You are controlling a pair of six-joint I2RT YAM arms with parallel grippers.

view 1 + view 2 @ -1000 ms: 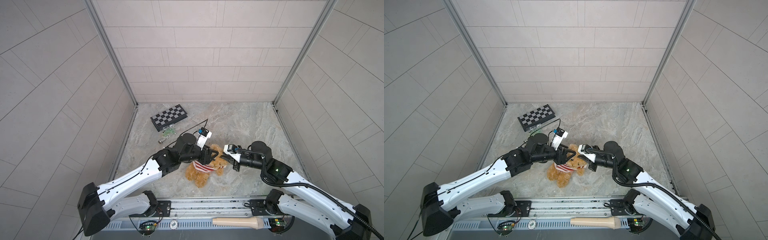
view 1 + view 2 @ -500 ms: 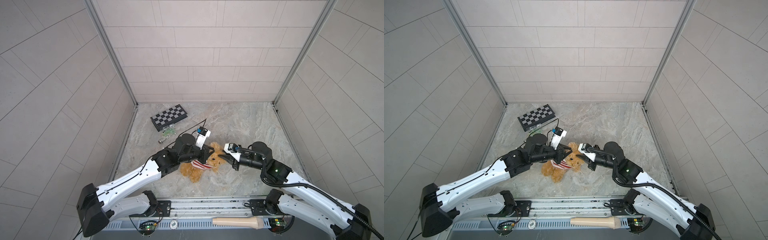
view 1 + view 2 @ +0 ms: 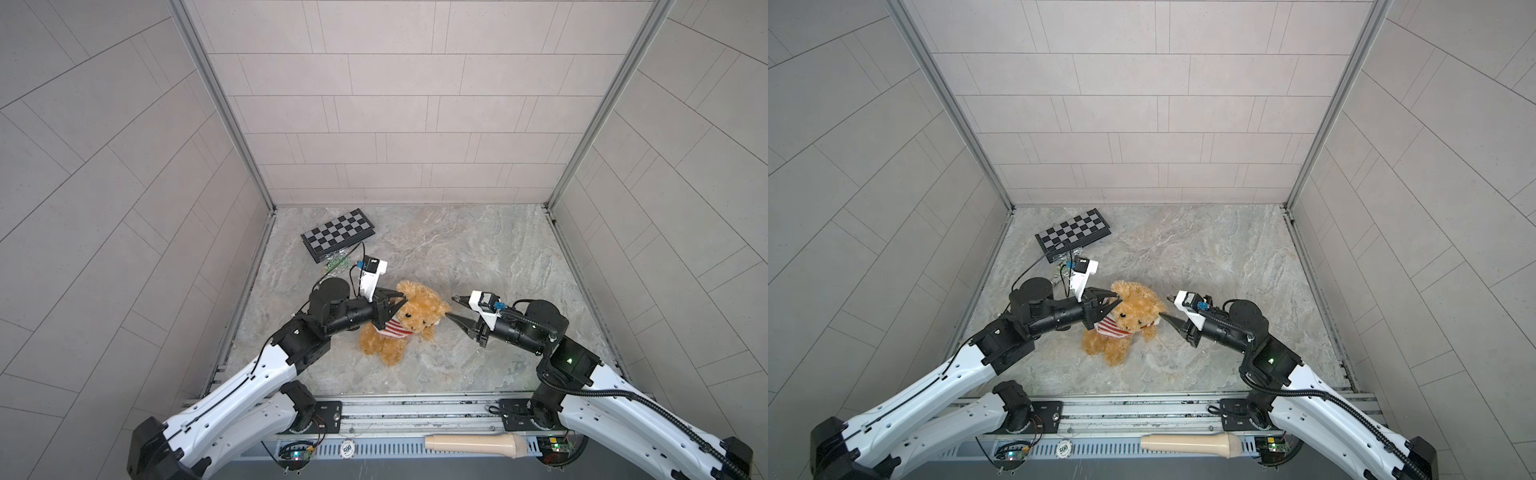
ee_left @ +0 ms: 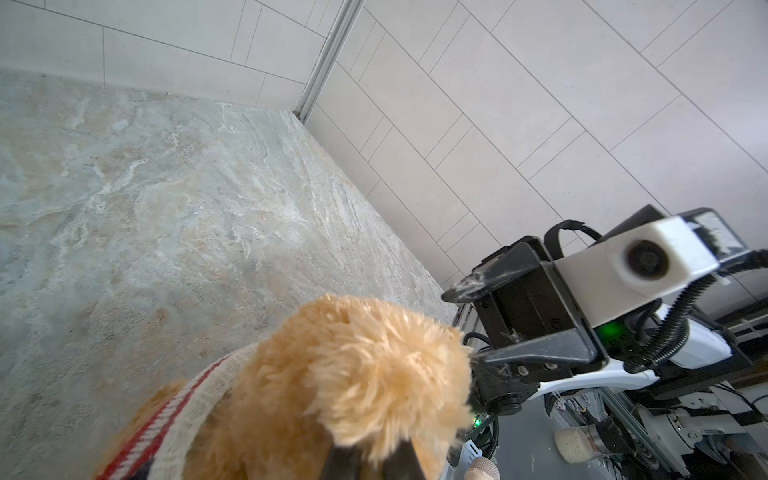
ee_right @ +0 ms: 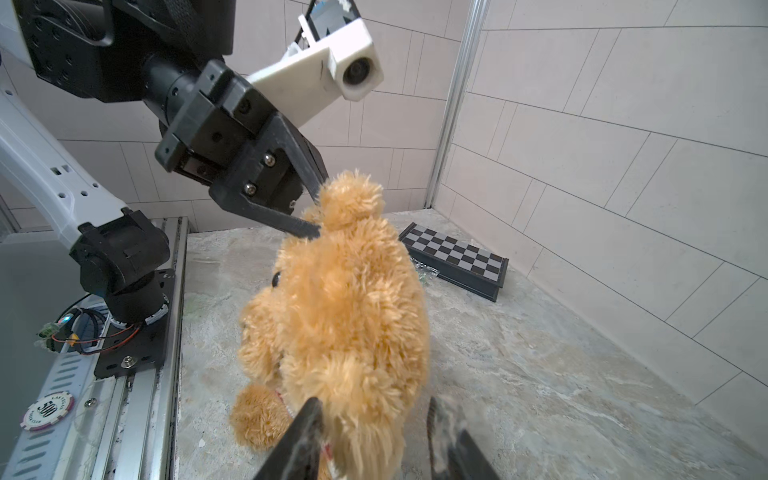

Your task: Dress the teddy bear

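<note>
1. The fluffy golden-tan plush teddy bear [image 3: 411,316], wearing a red-and-white striped knit scarf [image 3: 395,329], rests on the grey marbled table [image 3: 465,249].
2. The left gripper [image 3: 400,302] pinches one ear, fingers pressed together.
3. The right gripper [image 3: 451,306] has its fingers spread beside the other ear.

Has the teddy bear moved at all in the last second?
Yes. Judged against the chessboard in both top views, the teddy bear has shifted slightly left, away from the right gripper.

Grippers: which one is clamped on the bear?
The left gripper: shut on the bear at its ear. The right gripper has its jaws apart.
</note>
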